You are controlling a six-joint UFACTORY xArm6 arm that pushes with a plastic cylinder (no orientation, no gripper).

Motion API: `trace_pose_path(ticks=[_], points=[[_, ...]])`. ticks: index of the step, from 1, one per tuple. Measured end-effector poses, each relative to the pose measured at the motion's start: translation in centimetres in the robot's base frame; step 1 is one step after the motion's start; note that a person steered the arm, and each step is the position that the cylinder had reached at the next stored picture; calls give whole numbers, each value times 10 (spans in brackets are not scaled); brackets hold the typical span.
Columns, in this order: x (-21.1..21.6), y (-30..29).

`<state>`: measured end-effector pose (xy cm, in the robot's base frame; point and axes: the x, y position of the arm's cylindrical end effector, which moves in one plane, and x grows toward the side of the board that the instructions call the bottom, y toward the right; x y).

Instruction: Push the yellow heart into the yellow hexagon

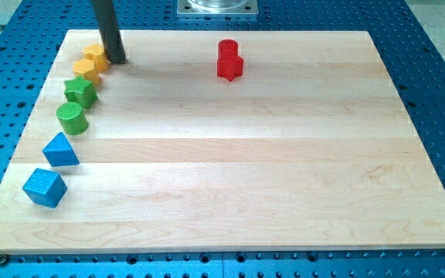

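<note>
Nearest, a blue cube (45,188). Farther off, the heart (95,55) touches my tip (117,59) on its left, already against the hexagon (84,71) below. No jaws: a bare rod. Push looks nearly finished; next, a slight nudge down-left.

A pale wooden surface (238,177) fills most of the view, made of long planks joined side by side, their seams running from the view's left to the view's right. Its grain is light and fine, and soft, even light falls across it with only faint shadows. Around it on all 4 sides lies a blue perforated base (431,69) with regular rows of small holes. At the view's top, just behind the wooden edge, sits a grey metal plate (218,7), cut off by the frame. No walls or windows show.
</note>
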<state>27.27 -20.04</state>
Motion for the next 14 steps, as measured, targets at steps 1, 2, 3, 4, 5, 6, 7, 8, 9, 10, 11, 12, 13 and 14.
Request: trace_pose_path(ticks=[1,2,3,4,5,6,7,8,9,10,11,12,13,14], points=[[-13,-10],[-44,-59],[-14,-93],[-10,-68],[-6,-59],[5,-38],[-15,-37],[-35,-19],[-36,17],[-26,2],[-7,-3],[-4,1],[-4,1],[-4,1]])
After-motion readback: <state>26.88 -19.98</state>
